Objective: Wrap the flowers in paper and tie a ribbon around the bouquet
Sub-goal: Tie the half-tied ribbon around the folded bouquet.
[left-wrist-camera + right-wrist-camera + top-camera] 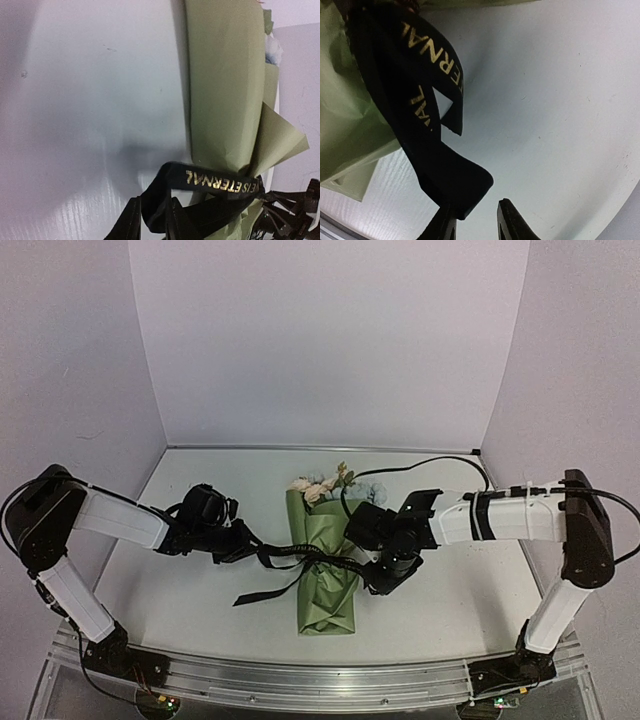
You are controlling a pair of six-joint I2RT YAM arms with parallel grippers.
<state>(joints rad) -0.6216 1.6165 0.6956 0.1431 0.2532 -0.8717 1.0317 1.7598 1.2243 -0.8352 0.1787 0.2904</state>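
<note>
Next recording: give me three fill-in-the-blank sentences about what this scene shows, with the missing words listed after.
1. The narrow black ribbon bears gold lettering that includes the word ____.
2. The cone of paper around the pale artificial flowers is olive-____.
3. In the top view, the left gripper sits left of that cone and the right gripper on its ____ side.
Missing words: ETERNAL, green, right.

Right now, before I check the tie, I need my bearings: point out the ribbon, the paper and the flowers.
ribbon [220,183]: left wrist view, the lettered band crossing the paper.
paper [330,590]: top external view, lower half of the olive-green sheet.
flowers [318,488]: top external view, cream blooms at the far end.
</note>
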